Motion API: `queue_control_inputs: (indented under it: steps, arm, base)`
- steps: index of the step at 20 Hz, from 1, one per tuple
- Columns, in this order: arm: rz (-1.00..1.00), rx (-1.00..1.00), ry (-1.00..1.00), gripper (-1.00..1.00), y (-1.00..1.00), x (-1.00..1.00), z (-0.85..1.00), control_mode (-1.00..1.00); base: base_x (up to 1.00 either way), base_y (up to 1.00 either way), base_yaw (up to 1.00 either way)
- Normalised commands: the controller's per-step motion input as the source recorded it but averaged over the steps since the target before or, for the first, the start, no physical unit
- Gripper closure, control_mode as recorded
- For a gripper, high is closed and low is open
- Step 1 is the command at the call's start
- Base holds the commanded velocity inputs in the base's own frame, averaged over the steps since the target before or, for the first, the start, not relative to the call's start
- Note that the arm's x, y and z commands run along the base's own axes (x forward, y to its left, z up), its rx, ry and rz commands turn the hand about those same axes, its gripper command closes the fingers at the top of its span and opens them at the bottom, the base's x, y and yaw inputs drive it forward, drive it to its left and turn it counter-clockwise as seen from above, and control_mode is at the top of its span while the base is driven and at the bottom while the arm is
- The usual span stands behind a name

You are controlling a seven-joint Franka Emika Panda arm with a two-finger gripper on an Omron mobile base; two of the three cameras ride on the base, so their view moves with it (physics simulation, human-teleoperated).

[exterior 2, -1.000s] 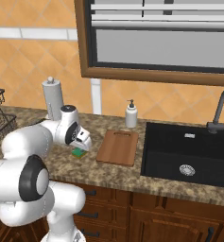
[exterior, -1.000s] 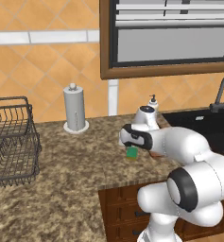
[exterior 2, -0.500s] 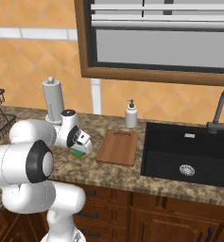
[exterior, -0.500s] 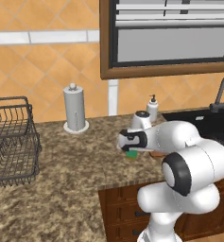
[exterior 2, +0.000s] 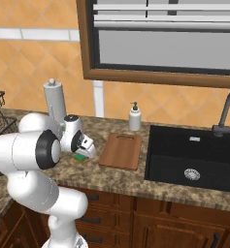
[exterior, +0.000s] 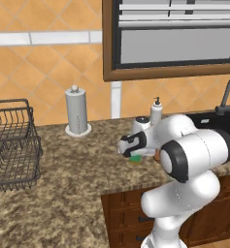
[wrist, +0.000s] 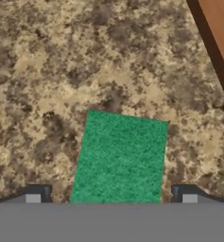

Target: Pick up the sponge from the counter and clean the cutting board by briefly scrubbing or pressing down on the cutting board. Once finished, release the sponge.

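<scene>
Dish rack [exterior: 12, 145] far left on bench [exterior: 63, 193], paper towel holder [exterior: 77, 111] behind. Gripper [wrist: 111, 196] spread wide, straddling sponge [wrist: 120, 158], 2 fingertips [wrist: 35, 194] flank its sides, likely lined up for pinch. Sponge flat on bench, not held. Cutting board [exterior 2: 120, 151] just right, ready for scrub. Sink [exterior 2: 194, 164] far right.

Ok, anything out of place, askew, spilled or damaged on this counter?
Nothing stands out. The sponge lies flat on the counter, slightly skewed between the fingertips of the open gripper. The cutting board sits flat beside the sink, bare and unmarked. No spills show.
</scene>
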Motion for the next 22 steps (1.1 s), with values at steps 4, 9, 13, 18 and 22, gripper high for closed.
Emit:
queue_control_inputs:
  steps: [4,9,13,18,22]
  arm:
    - [0.01,0.0,0.01,-1.0,0.0,0.14,-0.16,-1.0]
    - [0.03,0.0,0.01,-1.0,0.0,0.14,-0.2,-1.0]
    - [0.03,0.0,0.0,-1.0,0.0,0.04,-0.26,-1.0]
    - [0.02,0.0,0.0,1.0,0.03,0.0,-0.26,-1.0]
    - [0.03,0.0,0.0,1.0,0.0,0.0,0.0,-1.0]
  base:
    - [0.0,0.0,0.0]
    - [0.0,0.0,0.0]
    - [0.0,0.0,0.0]
    - [0.0,0.0,0.0]
    - [0.0,0.0,0.0]
